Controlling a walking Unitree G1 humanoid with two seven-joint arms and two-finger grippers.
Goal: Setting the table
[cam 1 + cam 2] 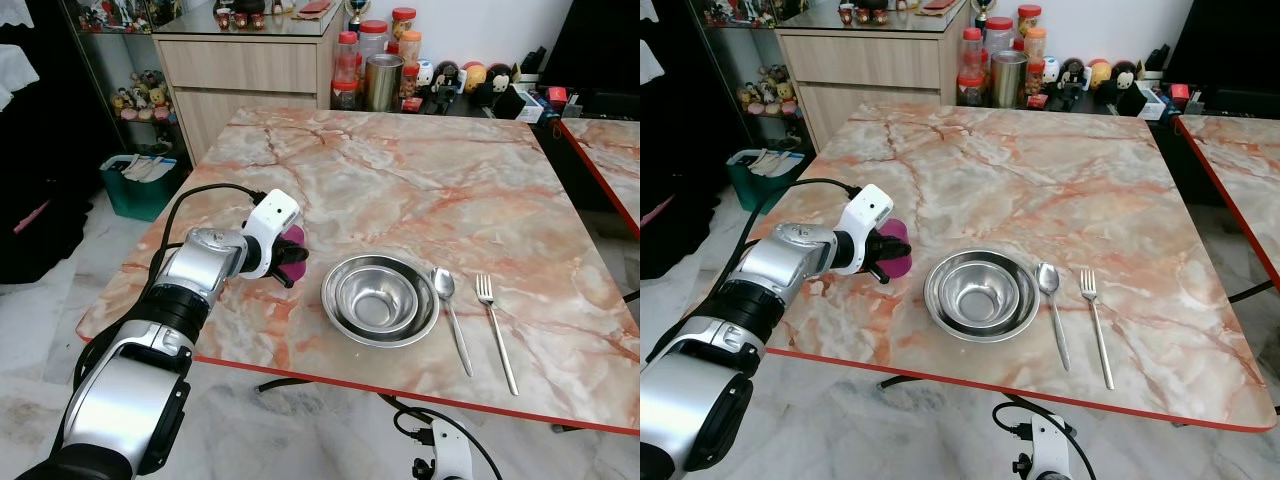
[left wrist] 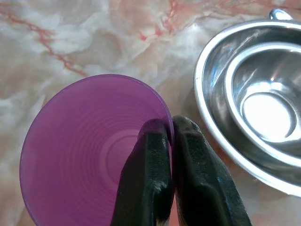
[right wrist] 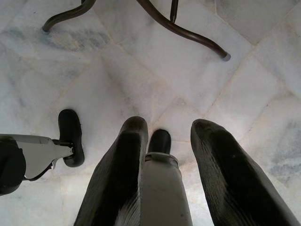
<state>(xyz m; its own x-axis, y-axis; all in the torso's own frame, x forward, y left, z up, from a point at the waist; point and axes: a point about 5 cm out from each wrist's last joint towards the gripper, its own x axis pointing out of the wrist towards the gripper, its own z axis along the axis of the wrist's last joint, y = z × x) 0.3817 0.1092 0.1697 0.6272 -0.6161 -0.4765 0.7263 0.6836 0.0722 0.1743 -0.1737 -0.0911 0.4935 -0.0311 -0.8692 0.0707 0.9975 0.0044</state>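
My left gripper (image 1: 292,258) is shut on the rim of a purple plastic cup (image 2: 89,141), one finger inside and one outside. It holds the cup (image 1: 895,250) upright over the marble table (image 1: 420,190), just left of the steel bowls. Two nested steel bowls (image 1: 379,298) sit near the table's front edge. A spoon (image 1: 449,310) and a fork (image 1: 494,328) lie side by side to the right of the bowls. My right gripper (image 3: 169,141) hangs open below the table, over the floor.
Jars, a metal tin (image 1: 383,82) and small figurines stand beyond the table's far edge. A wooden cabinet (image 1: 240,75) is at the back left, with a green bin (image 1: 140,185) on the floor. A second table (image 1: 610,150) stands to the right.
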